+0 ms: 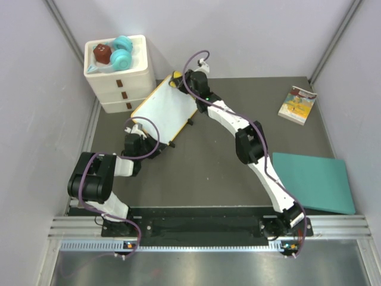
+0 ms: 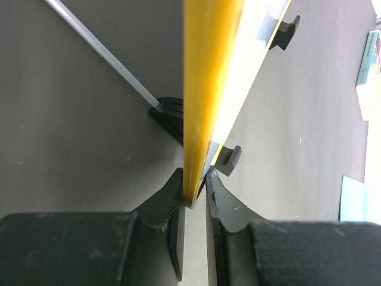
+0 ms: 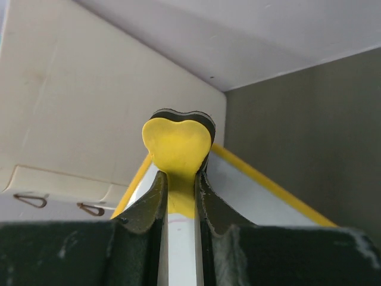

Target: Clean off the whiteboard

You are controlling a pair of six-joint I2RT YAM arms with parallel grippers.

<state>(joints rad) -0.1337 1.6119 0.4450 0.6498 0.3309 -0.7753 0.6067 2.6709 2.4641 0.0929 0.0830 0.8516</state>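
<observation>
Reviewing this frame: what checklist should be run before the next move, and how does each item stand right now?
1. Left gripper clamped on the whiteboard: ok, its fingers pinch the yellow frame edge.
2. Right gripper holding the heart-shaped eraser: ok, held between both fingers.
3. Eraser pressed against the board face: cannot tell; it sits at the far corner.
4. Board free of scribbles: looks white in the top view, but cannot tell for faint marks.
5. Board clear of the drawer box: cannot tell; its edge runs right beside the box.
</observation>
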